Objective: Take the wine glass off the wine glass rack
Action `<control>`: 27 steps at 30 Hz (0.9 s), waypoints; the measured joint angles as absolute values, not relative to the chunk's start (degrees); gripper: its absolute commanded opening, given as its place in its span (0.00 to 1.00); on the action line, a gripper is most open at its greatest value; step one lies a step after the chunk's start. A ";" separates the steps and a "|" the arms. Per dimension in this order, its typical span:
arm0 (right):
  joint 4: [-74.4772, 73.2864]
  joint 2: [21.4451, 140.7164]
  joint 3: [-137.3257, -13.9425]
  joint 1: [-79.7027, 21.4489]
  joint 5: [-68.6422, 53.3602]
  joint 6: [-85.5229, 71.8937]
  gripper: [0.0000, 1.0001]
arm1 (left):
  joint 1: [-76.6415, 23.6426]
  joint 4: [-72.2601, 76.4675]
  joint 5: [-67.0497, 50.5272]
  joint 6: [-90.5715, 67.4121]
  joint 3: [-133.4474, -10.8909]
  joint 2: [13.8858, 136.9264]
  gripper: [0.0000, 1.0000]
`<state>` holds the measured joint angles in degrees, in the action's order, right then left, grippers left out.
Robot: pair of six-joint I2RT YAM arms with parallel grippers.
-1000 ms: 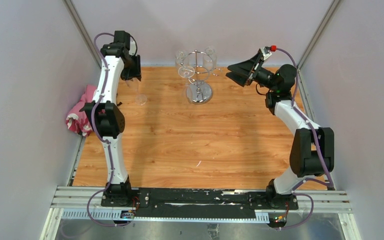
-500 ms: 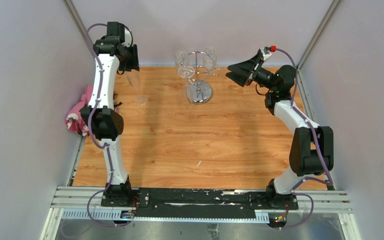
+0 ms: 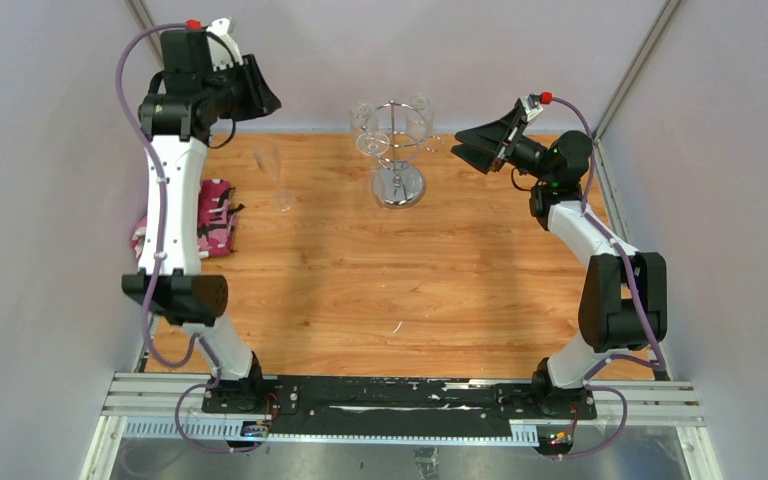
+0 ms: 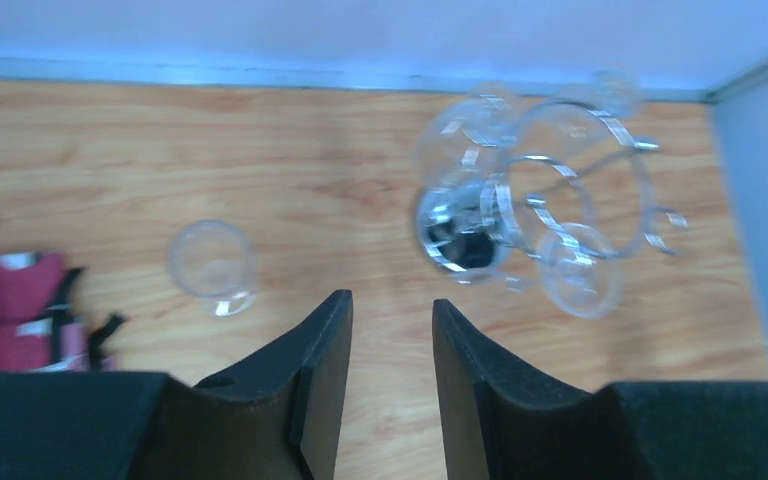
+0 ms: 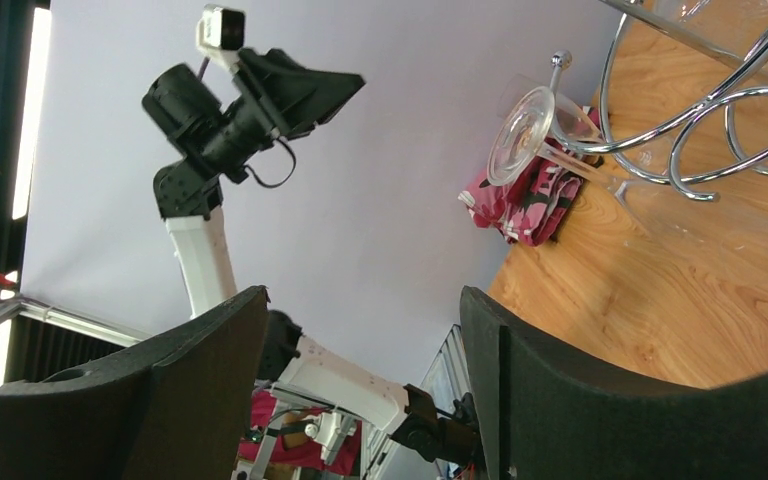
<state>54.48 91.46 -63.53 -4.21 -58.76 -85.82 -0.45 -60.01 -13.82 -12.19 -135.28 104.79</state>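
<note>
The chrome wine glass rack (image 3: 397, 150) stands at the back middle of the wooden table, with clear wine glasses (image 3: 370, 143) hanging from its ring. It also shows in the left wrist view (image 4: 520, 215) and the right wrist view (image 5: 705, 120). One wine glass (image 3: 272, 175) stands on the table to the rack's left, and shows from above in the left wrist view (image 4: 213, 264). My left gripper (image 3: 258, 92) is raised high at the back left, open and empty. My right gripper (image 3: 470, 142) is open and empty, just right of the rack.
A pink cloth (image 3: 210, 228) lies at the table's left edge, also in the left wrist view (image 4: 20, 310). Grey walls close in the table at the back and both sides.
My left arm has lifted up and back, away from the wine glass standing on the table, uncovering the right part of the pink cloth. The right arm has not moved.
</note>
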 measured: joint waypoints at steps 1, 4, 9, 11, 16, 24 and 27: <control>54.48 91.46 -63.53 -4.21 -58.78 -85.80 0.75 | -0.56 -56.18 -16.49 -13.78 -129.95 100.92 0.42; 54.43 91.44 -63.53 -4.21 -58.89 -85.67 0.75 | -1.39 -41.87 -24.14 -20.71 -112.62 89.36 0.44; 52.31 90.45 -63.53 -4.21 -58.96 -83.77 0.75 | -3.90 -17.23 -33.32 -34.13 -89.54 77.56 0.49; 51.16 89.69 -63.53 -4.21 -58.96 -82.67 0.75 | -5.63 -11.46 -34.28 -37.45 -84.44 76.51 0.51; 49.76 88.38 -63.53 -4.23 -58.96 -81.17 0.75 | -10.11 -5.15 -33.28 -42.35 -76.23 76.82 0.57; 48.69 88.23 -63.46 -4.21 -58.96 -80.62 0.75 | -13.85 -3.07 -29.69 -45.08 -70.74 78.43 0.60; 48.66 88.23 -63.46 -4.21 -58.96 -80.60 0.75 | -14.24 -2.63 -29.02 -45.45 -70.76 80.51 0.60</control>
<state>48.66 88.23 -63.46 -4.21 -58.96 -80.60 -14.24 -2.63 -29.02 -45.45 -70.76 80.51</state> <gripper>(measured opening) 0.749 0.595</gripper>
